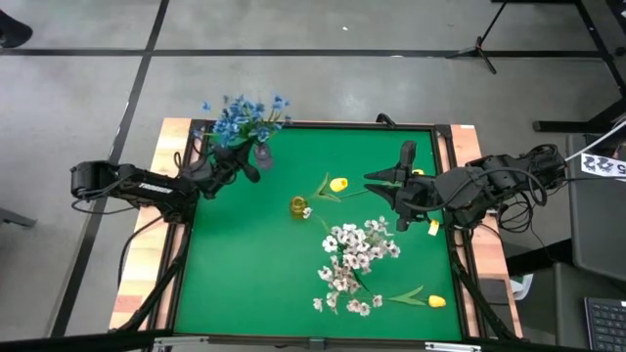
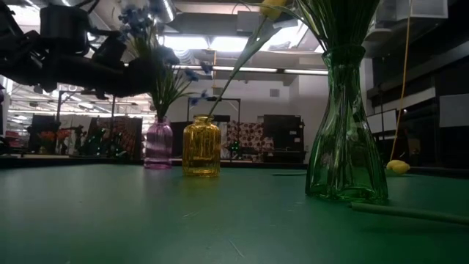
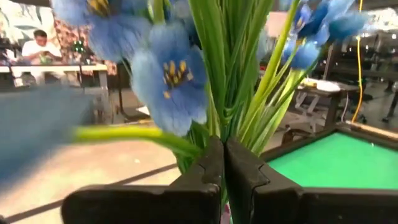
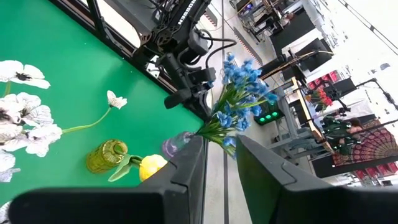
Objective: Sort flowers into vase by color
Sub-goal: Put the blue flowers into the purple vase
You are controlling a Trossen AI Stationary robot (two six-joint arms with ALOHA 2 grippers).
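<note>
The green desk (image 1: 254,284) carries three vases. White flowers (image 1: 354,256) fill the green vase (image 2: 344,132); blue flowers (image 1: 245,115) stand in the pink vase (image 2: 158,144). The left gripper (image 1: 246,158) sits closed beside them. The right gripper (image 1: 403,186) hovers partly open, empty, near a yellow flower (image 1: 337,184).

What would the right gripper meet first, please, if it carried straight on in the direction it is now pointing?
Probably the yellow tulip in the yellow vase, which sits just ahead of the right gripper and its parted fingers; beyond that stand the blue flowers. Depth and height are unclear, so it might pass above.
</note>
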